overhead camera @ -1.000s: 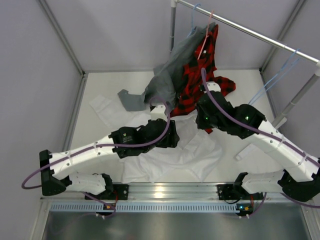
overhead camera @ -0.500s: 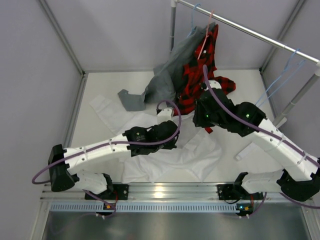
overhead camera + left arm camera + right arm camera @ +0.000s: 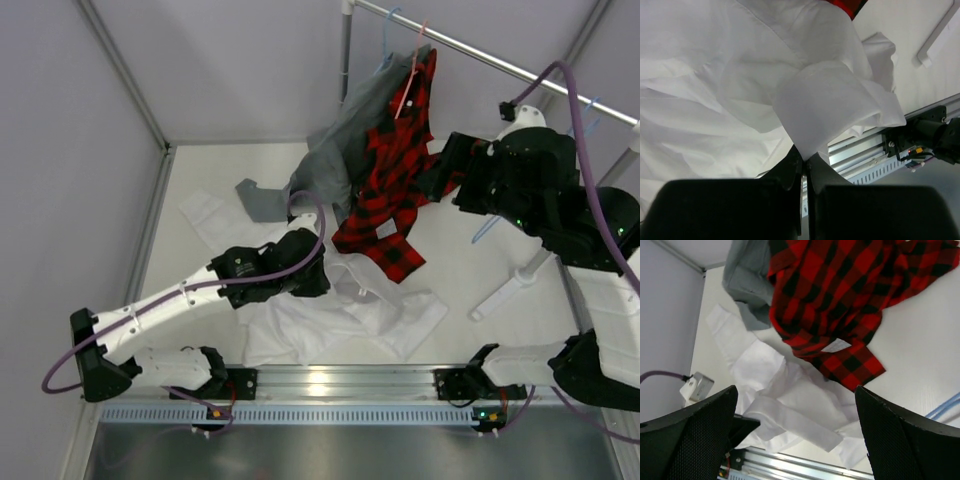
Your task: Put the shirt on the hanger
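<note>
My left hand (image 3: 804, 162) pinches a fold of the white shirt (image 3: 335, 318), heaped at 6 o'clock on the desk (image 3: 465, 272). My right hand (image 3: 796, 390) gapes wide and empty, up near 2 o'clock beside the light-blue hanger (image 3: 945, 408). Nothing is threaded yet.

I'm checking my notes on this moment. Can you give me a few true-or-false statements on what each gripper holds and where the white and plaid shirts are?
1. The left gripper is shut on a fold of the white shirt. True.
2. The right gripper grips the plaid shirt. False: it is open, holds nothing, and is raised above the table.
3. The plaid shirt hangs from the rail on a pink hanger. True.
4. The white shirt hangs on the rail too. False: it lies crumpled on the table.
</note>
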Robot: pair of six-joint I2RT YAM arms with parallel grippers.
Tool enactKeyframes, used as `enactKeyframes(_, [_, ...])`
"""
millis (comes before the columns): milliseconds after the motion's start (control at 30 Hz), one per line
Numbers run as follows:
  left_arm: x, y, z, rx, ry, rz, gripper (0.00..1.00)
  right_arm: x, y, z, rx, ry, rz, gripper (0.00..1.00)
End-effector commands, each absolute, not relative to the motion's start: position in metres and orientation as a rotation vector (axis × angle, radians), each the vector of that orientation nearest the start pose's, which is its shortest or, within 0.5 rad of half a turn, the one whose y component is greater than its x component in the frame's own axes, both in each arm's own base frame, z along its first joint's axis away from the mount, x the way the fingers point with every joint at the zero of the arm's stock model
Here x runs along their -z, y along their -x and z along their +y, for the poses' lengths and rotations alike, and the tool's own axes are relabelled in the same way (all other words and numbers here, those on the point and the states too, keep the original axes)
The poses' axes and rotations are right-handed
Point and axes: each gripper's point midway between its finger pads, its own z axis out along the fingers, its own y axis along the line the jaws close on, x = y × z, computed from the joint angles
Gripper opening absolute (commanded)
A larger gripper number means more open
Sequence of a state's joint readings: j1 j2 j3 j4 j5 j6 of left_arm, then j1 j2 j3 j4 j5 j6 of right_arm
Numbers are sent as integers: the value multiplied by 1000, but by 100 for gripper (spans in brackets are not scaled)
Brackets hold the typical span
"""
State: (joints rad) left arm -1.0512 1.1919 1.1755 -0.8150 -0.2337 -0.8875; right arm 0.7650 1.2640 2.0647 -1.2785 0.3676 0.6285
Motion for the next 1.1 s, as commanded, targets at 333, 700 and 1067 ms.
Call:
enactKeyframes(333, [-175, -146, -244, 567, -192, 2575, 0, -447, -241, 42, 21, -323, 2003, 96])
enactKeyframes(700, [-166, -147, -235, 533, -250, 2621, 0, -443, -249, -9, 246, -405, 2000, 95])
enactKeyframes(1067, [-174, -151, -245, 560, -325, 2615, 0, -373, -234, -19, 291, -538, 2111, 55])
